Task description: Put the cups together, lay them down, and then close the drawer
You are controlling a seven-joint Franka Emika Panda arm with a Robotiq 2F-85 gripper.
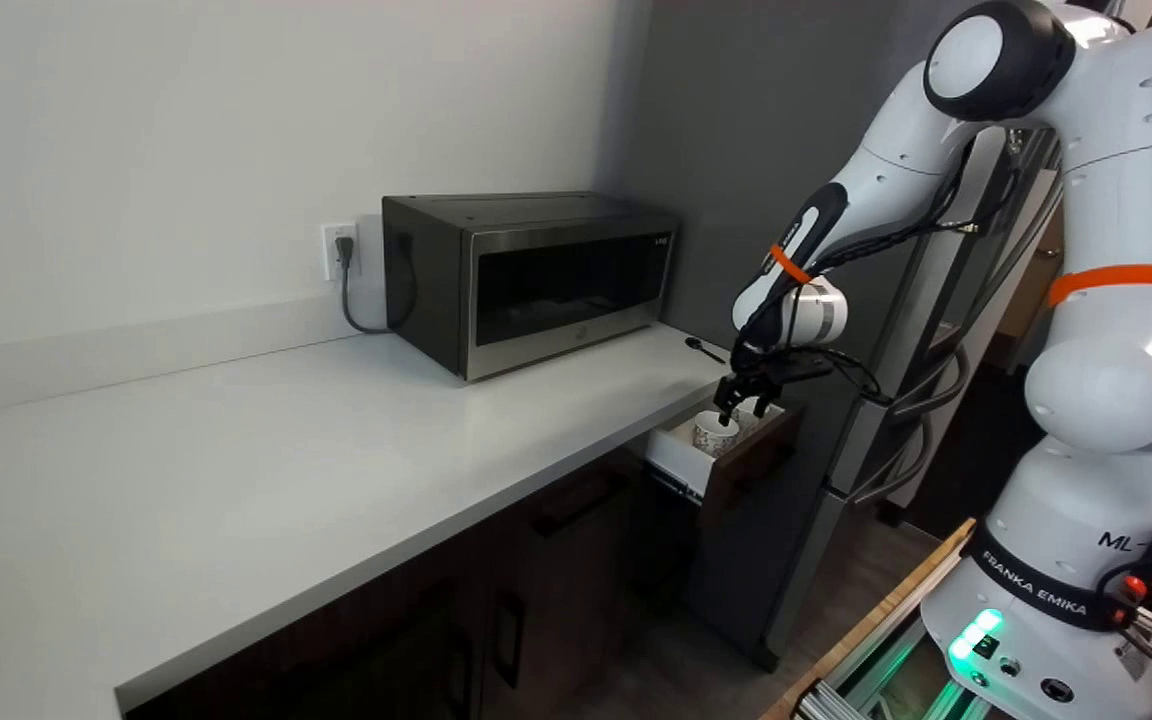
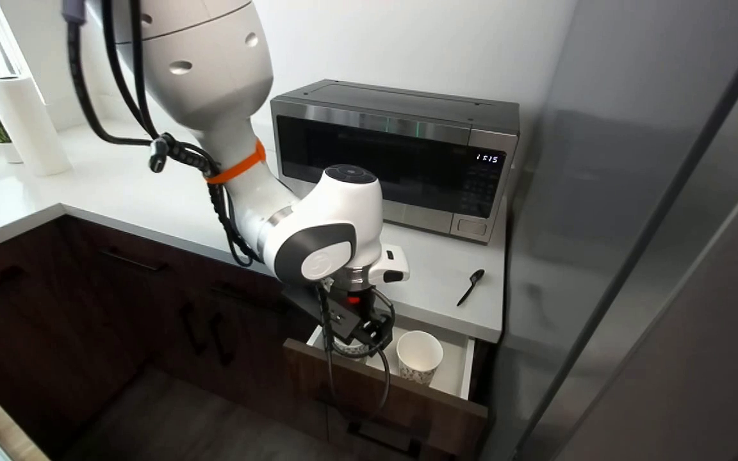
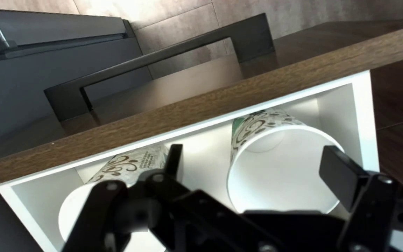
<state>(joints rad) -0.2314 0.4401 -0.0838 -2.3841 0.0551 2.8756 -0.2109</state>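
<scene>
The drawer (image 1: 674, 460) is pulled out under the counter; its dark brown front also shows in an exterior view (image 2: 385, 394) and in the wrist view (image 3: 201, 105). Two white patterned cups stand upright and apart inside it. One cup (image 3: 282, 171), away from the fridge, lies between and below my fingertips in the wrist view; it also shows in both exterior views (image 1: 715, 436) (image 2: 351, 349). The cup nearer the fridge (image 2: 419, 355) is partly hidden by my left-hand finger in the wrist view (image 3: 131, 164). My gripper (image 3: 255, 168) is open above the first cup, holding nothing (image 1: 744, 398).
The counter edge (image 1: 416, 540) overhangs the drawer's back. A grey microwave (image 2: 394, 157) and a black spoon (image 2: 470, 287) are on the counter. The fridge (image 2: 625, 211) stands close beside the drawer. The drawer's black handle (image 3: 166, 52) sticks out in front.
</scene>
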